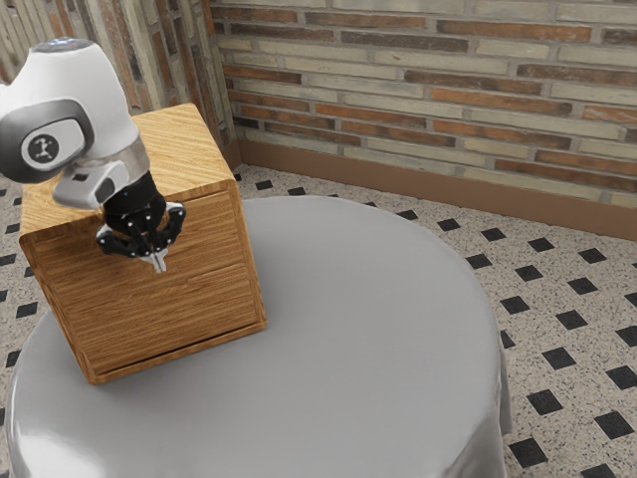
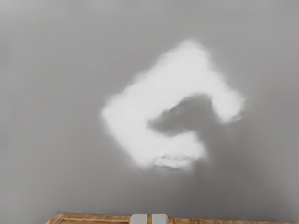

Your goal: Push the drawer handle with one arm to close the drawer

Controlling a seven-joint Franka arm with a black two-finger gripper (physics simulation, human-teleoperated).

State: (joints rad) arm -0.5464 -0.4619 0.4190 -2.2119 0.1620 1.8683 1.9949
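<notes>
Claw (image 1: pixel 155 263), tips together (boxy, wood-grained cabinet (image 1: pixel 189 309)).

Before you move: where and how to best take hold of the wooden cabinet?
Probably the front lip of its base, from the front, hooking into the dark gap above it. The cabinet shows broad flat faces, likely too wide to pinch.
</notes>
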